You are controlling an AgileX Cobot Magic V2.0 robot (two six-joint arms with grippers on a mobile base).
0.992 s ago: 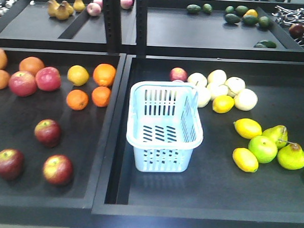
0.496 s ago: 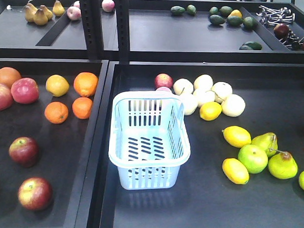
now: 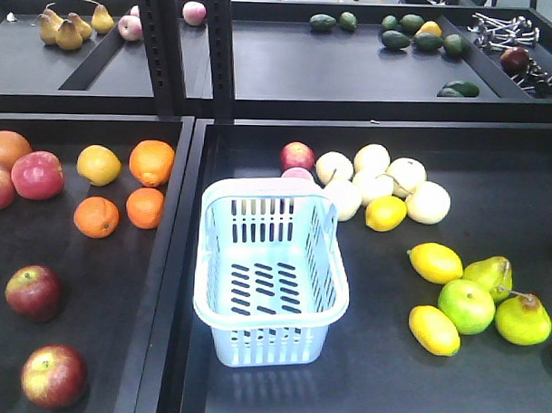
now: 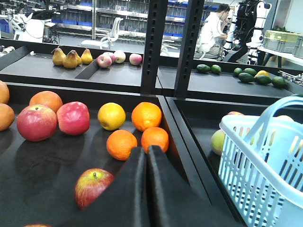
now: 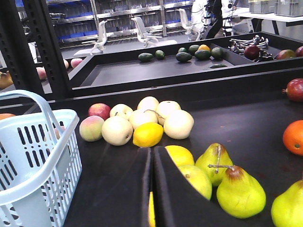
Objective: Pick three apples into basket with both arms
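Left pincer (image 4: pixel 146 150) and right pincer (image 5: pixel 152 152): closed, empty. Open left wide over the dark maroon-red apple (image 4: pixel 93 186) at eight o'clock.

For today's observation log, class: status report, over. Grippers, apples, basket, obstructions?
Left gripper shut, empty; right gripper shut, empty. Basket empty; several apples seen in left tray. Tray wall between apples and basket.
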